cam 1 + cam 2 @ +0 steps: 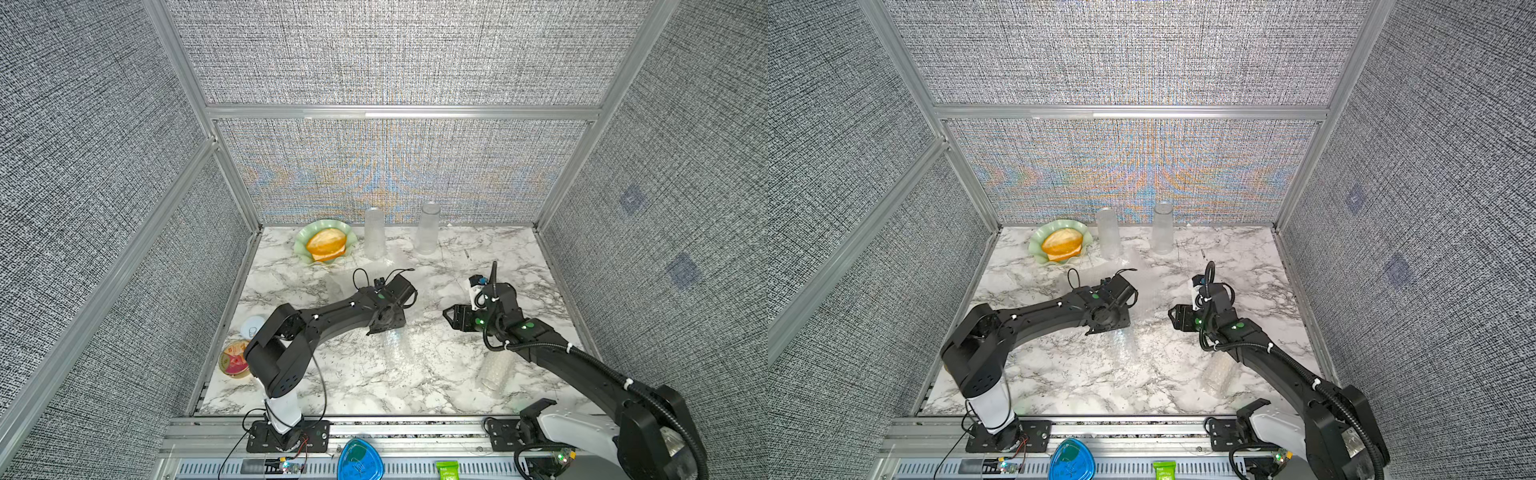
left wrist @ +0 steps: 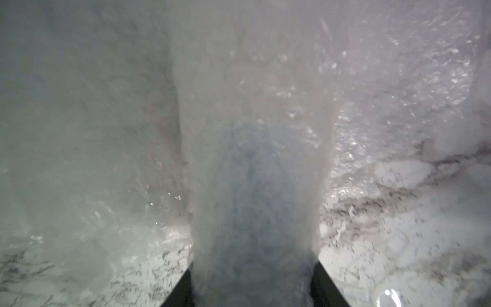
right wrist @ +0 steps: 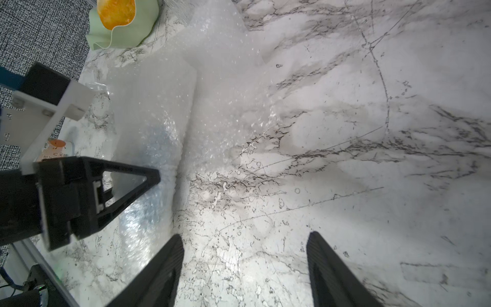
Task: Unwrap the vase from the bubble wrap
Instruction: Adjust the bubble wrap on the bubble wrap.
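Left gripper (image 2: pixel 252 287) straddling bubble wrap (image 2: pixel 255 159) roll at frame centre, jaws part-open, grip unconfirmed; right gripper (image 3: pixel 244 265) hanging open, empty, over bare marble table (image 3: pixel 345 133); judging best: pinching outer layer only, peeling slowly; vase itself not discernible.

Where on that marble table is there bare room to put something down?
Bare marble lies right of the two clear cylinders, and along the near edge between the arm bases. The middle is crowded with bubble wrap; the far left holds the green dish.
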### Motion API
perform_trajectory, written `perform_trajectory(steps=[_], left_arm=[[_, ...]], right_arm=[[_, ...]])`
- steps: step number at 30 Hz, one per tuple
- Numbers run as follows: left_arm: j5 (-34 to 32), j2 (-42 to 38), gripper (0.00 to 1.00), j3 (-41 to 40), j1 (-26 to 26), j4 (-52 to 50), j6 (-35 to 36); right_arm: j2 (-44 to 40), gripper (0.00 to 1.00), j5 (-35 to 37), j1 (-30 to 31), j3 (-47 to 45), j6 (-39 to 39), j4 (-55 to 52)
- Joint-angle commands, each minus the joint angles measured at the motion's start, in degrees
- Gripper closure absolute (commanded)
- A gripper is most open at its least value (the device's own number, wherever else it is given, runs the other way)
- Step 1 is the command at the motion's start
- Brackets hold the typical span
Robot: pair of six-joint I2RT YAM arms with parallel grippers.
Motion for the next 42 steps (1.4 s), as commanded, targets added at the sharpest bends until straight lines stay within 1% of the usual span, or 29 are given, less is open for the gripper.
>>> perform_trajectory(steps=[1, 5, 10, 14, 18, 21, 24, 28, 31, 34, 37, 42], left_arm=[[3.5, -3.6, 0.7, -0.7, 0.1, 5.4, 6.1], [7.3, -6.4, 0.7, -2.5, 0.3, 8.1, 9.9], [15.4, -9.8, 0.71, -8.4, 1.2, 16.2, 12.7], [21.4, -12.8, 0.72, -12.8, 2.1, 23.4, 13.2], [25.8, -15.2, 0.73, -15.3, 2.9, 28.0, 13.1], [29.7, -16.9, 0.75, -16.9, 4.1, 31.1, 12.2], [32.8, -18.8, 0.76, -18.4, 5.1, 34.1, 11.5], [36.1, -21.5, 0.76, -20.1, 5.9, 37.5, 11.0], [37.7, -23.3, 0.76, -21.6, 6.2, 40.3, 10.2], [38.8, -24.7, 0.76, -22.8, 6.7, 42.4, 8.9], [40.4, -25.3, 0.76, -23.5, 7.0, 44.9, 8.0], [43.5, -25.4, 0.76, -24.7, 7.2, 49.7, 6.3]], right_arm=[[-0.3, 0.32, -0.2, -0.1, 0.7, -0.9, -0.7], [-0.2, 0.31, -1.3, -0.1, 1.2, -0.9, 0.0], [-0.8, 0.31, -5.4, -0.1, 0.4, -0.6, 2.8], [-1.8, 0.31, -9.6, -0.1, -1.0, 0.9, 7.9], [-3.4, 0.31, -13.1, -0.1, -3.0, 3.3, 13.5], [-5.0, 0.31, -15.0, -0.1, -4.9, 5.9, 18.2], [-7.0, 0.31, -16.4, -0.1, -7.6, 9.0, 24.4], [-9.9, 0.31, -16.8, -0.2, -12.6, 14.3, 35.8], [-10.1, 0.3, -17.7, -0.4, -13.8, 16.1, 39.6], [-8.4, 0.3, -19.9, -0.5, -15.2, 19.1, 46.2], [-5.2, 0.29, -22.4, -0.8, -17.0, 23.9, 56.6], [3.0, 0.28, -27.1, -0.7, -18.0, 31.1, 76.5]])
